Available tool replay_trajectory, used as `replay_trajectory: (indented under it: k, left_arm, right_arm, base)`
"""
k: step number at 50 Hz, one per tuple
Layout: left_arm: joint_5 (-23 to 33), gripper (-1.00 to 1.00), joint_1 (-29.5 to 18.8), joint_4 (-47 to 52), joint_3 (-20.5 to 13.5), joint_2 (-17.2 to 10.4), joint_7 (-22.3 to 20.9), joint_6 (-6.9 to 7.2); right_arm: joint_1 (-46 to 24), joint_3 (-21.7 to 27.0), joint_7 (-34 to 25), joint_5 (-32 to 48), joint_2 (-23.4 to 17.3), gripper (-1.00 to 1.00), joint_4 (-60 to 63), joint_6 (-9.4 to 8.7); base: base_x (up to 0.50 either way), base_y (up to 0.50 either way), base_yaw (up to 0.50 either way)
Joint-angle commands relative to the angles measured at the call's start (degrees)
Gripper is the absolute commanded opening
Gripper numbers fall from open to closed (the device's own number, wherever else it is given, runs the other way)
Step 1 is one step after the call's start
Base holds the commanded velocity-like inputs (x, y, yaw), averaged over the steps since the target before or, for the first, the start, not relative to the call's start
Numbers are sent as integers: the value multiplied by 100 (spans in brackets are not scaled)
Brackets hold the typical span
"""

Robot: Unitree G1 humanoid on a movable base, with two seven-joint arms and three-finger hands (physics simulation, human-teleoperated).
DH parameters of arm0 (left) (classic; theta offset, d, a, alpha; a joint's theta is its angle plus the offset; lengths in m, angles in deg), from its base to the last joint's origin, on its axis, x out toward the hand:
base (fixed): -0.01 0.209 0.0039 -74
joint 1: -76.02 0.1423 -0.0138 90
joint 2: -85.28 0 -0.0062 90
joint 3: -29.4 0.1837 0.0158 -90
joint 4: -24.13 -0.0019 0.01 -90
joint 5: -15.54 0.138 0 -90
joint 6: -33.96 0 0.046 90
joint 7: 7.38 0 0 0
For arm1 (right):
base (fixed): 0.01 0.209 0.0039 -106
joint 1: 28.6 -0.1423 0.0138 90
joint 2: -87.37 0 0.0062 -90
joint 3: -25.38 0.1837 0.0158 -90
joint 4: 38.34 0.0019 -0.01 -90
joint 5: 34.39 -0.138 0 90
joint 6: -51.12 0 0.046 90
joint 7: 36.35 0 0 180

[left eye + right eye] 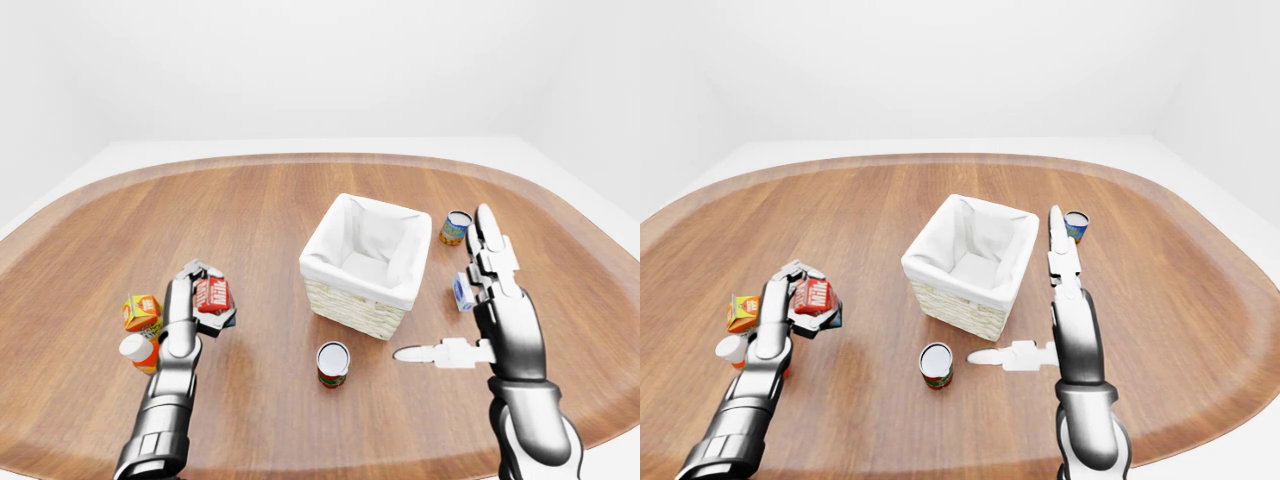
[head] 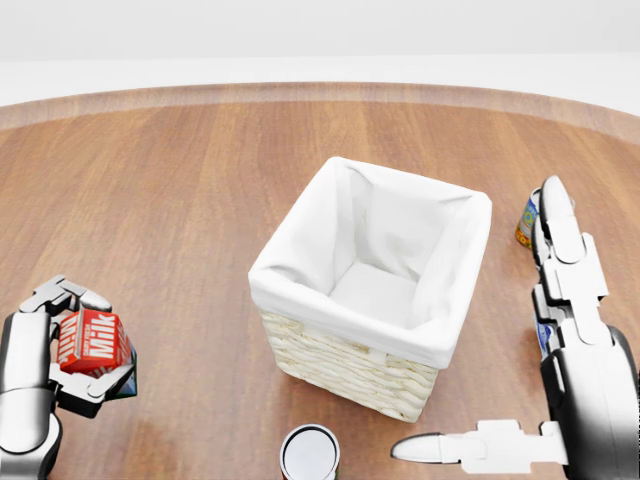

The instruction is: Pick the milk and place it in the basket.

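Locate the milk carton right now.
The milk carton is gripped in the left hand at the head view's lower left, left of the basket, not yet over it.

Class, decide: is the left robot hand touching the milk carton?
Touching. The head view shows the left robot hand with its fingers wrapped around the red milk carton, no gap visible.

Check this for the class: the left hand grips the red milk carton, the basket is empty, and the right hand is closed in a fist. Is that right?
Not quite. The right hand is open, fingers straight and thumb stuck out sideways, as the head view shows. The rest stands: the left hand grips the milk, and the basket is empty.
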Motion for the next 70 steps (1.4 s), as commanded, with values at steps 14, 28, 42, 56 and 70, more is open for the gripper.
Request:
replay_trajectory:
  k: [14, 28, 42, 56, 70]
  left_arm:
    - [403, -100, -122, 1583, -228, -81, -328, 0]
    - [476, -100, -130, 2446, -326, -109, -611, 31]
    - [552, -100, -420, 2625, -276, -127, -718, 303]
    - [521, -100, -726, 2620, -196, -165, -764, 503]
    - [600, -100, -896, 2968, -142, -148, -904, 802]
  right_arm:
    - [36, -35, 37, 20, -9, 100, -54, 75]
    - [39, -47, 34, 18, -12, 100, -61, 64]
    - [31, -55, 34, 15, -13, 100, -88, 69]
    - [25, -42, 25, -2, -15, 100, -69, 52]
    - [62, -62, 28, 12, -9, 100, -62, 81]
  base:
    - [0, 0, 0]
    - [0, 0, 0]
    - [0, 0, 0]
    - [0, 0, 0]
    - [0, 0, 0]
